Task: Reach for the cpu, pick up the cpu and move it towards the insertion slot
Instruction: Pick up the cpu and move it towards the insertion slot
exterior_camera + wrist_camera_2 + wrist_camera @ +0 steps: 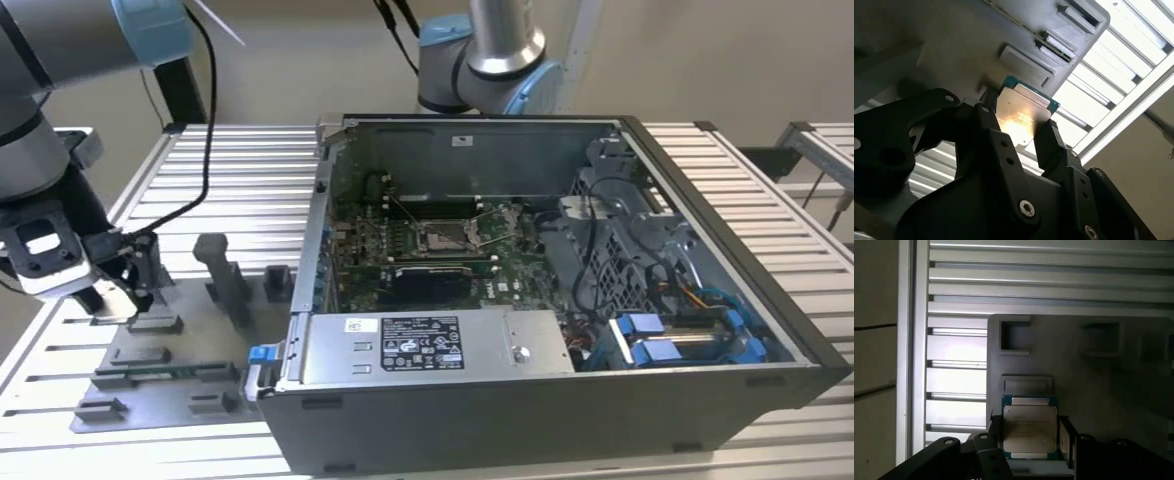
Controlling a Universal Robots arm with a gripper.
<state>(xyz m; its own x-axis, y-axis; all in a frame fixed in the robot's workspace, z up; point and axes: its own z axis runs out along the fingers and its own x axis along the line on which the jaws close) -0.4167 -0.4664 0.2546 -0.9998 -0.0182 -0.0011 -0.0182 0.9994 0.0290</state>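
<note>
The cpu (1030, 427) is a thin square chip with a pale silver face and a green rim, also seen lit by glare in the second wrist view (1021, 112). My gripper (1030, 435) has its dark fingers (1050, 137) pressed against two opposite edges of the chip, shut on it. In the exterior view the gripper (114, 298) hangs just over the grey fixture plate (160, 375) at the exterior view's left. The insertion slot (449, 236), a shiny metal frame with a dark centre on green board, lies inside the open computer case (721, 330), well to the right of the gripper.
Grey fixture blocks (220, 275) stand on the plate beside the gripper. A silver power supply box (414, 346) with a white label sits at the case's front. The lower part of my arm (483, 60) rises behind the case. The slatted metal table (240, 170) surrounds everything.
</note>
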